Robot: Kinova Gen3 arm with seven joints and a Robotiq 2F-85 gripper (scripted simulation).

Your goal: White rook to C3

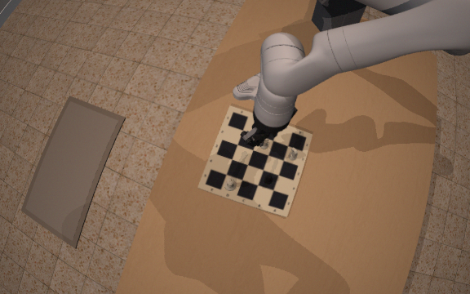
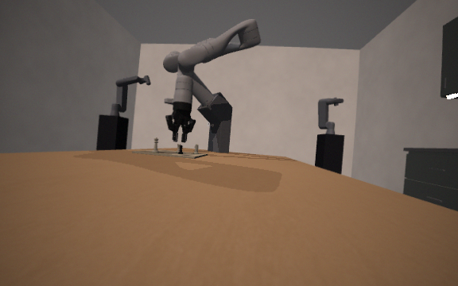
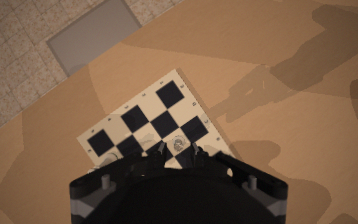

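The small chessboard (image 1: 256, 161) lies on the wooden table. A white piece that looks like the rook (image 1: 264, 144) stands near the board's far edge, and it shows from above in the wrist view (image 3: 178, 144). My gripper (image 1: 258, 139) hangs just above it, fingers partly open with nothing between them. In the low side view the fingertips (image 2: 179, 138) are a little above the pieces' tops. In the wrist view the rook sits between the two fingertips.
Another white piece (image 1: 292, 153) stands near the board's right edge. A taller white piece (image 1: 230, 184) stands near the front left, and a black piece (image 1: 269, 179) sits on a dark square near the front. A grey mat (image 1: 72, 169) lies on the floor at left.
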